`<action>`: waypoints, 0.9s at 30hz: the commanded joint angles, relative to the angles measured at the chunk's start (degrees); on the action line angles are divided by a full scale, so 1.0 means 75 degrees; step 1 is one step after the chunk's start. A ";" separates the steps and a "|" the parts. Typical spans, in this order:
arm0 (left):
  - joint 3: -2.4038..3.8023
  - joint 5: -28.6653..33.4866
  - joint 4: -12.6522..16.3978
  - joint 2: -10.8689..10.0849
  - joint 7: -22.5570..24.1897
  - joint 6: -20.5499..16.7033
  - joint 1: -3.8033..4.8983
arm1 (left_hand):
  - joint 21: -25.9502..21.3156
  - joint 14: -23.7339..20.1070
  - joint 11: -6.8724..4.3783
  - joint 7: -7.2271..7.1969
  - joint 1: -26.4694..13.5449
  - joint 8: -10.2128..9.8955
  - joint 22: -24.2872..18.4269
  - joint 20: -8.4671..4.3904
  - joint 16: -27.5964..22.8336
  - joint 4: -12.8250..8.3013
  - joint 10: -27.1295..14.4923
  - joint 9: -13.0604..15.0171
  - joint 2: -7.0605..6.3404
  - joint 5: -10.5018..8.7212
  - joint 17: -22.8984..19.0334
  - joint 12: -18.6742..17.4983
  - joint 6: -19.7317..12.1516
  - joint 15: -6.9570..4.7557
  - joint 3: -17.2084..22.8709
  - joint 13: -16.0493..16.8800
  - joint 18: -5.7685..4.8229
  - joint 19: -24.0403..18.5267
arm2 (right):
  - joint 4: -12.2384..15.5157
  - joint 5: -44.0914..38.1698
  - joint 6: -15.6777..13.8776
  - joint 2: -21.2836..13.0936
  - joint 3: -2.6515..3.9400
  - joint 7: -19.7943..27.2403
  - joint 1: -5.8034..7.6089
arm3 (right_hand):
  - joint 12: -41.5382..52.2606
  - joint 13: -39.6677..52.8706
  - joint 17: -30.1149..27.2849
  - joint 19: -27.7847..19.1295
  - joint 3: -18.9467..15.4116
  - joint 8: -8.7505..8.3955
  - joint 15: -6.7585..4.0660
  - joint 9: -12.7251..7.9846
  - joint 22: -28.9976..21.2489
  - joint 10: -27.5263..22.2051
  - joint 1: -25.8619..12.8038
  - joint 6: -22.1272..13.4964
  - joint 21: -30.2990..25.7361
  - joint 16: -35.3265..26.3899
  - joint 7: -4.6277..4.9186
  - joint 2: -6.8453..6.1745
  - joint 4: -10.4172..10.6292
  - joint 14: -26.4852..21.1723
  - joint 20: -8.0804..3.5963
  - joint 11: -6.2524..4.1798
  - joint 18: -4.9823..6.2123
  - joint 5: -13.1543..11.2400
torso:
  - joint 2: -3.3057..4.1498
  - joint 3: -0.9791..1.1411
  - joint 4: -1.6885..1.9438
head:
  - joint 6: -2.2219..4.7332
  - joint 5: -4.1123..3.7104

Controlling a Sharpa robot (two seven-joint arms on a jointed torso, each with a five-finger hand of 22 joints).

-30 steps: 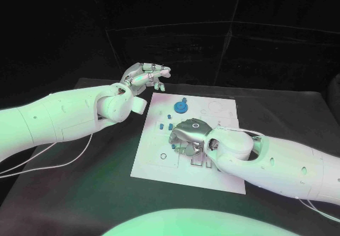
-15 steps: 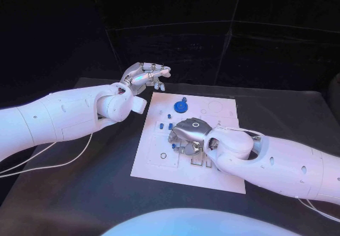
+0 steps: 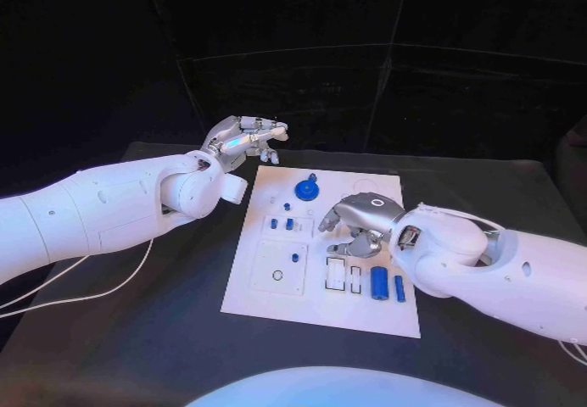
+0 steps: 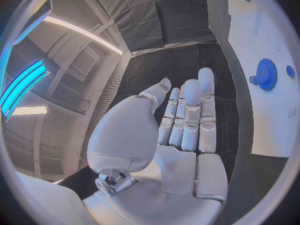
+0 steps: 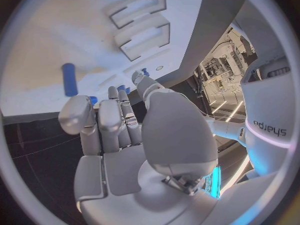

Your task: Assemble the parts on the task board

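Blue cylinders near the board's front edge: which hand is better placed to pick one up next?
Right, probably. The right hand hovers over the task board, close to the blue cylinders; the left hand is off the board's far corner.

I'm looking at a black table [image 3: 147, 339], dark panelled walls [image 3: 404, 93] behind, and ceiling strip lights [image 4: 78, 32] glowing overhead.

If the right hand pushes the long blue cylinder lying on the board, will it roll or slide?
The blue cylinder looks round and lies on its side on the flat task board, so it would probably roll if pushed sideways. It seems small, rigid and likely light.
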 commanded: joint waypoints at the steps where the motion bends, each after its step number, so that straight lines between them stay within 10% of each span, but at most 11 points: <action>1: 0.0002 0.0025 0.0024 -0.0012 0.0043 0.0083 0.0012 | -0.0038 -0.0047 0.0007 0.0001 0.0067 0.0050 -0.0016 0.0011 -0.0035 0.0017 -0.0055 -0.0012 0.0038 0.0004 -0.0028 0.0055 -0.0038 -0.0002 -0.0051 -0.0012 0.0042 -0.0030 | 0.0112 0.0796 0.0324 -0.0263 0.0019 -0.0336 0.0197 | -0.0039 -0.0001 -0.0009 -0.0069 -0.0309 0.0002 -0.0023 0.0000 -0.0170 -0.0305 -0.0069 -0.0163 -0.0127 0.0003 -0.0112 0.0016 -0.0010 0.0090 -0.0043 -0.0033 0.0111 0.0009 | 0.0002 -0.0002 -0.0016 | 0.0064 -0.0086; 8: -0.0002 0.0025 0.0032 -0.0005 0.0075 0.0061 0.0011 | -0.0045 -0.0049 0.0005 -0.0002 0.0082 0.0055 -0.0022 0.0012 -0.0037 0.0006 -0.0056 -0.0011 0.0038 0.0005 -0.0031 0.0062 -0.0038 -0.0003 -0.0051 -0.0011 0.0043 -0.0028 | 0.0171 0.0885 0.0572 -0.0836 0.0034 -0.0534 0.0426 | 0.0076 0.0022 0.0007 -0.0011 -0.1093 0.0018 -0.0032 0.0013 -0.0211 -0.0744 0.0020 -0.0336 -0.0182 0.0073 -0.0221 0.0167 -0.0024 0.0131 -0.0080 -0.0031 0.0094 0.0106 | -0.0002 -0.0018 -0.0008 | 0.0141 -0.0316; 27: -0.0009 0.0025 -0.0010 0.0027 0.0073 0.0079 0.0004 | -0.0052 -0.0047 0.0002 -0.0005 0.0094 0.0061 -0.0027 0.0012 -0.0036 -0.0002 -0.0056 -0.0011 0.0039 0.0005 -0.0028 0.0069 -0.0037 -0.0004 -0.0050 -0.0011 0.0044 -0.0026 | 0.0071 0.0698 0.0795 -0.0794 0.0026 -0.0563 0.0461 | 0.0869 0.0067 -0.0148 0.0017 -0.1901 0.0056 0.0052 0.0030 -0.0275 -0.0535 0.0673 -0.0399 -0.0246 0.0093 -0.0215 0.0779 -0.0193 0.0089 0.0036 0.0021 0.0111 0.0005 | 0.0004 -0.0002 -0.0010 | 0.0143 -0.0328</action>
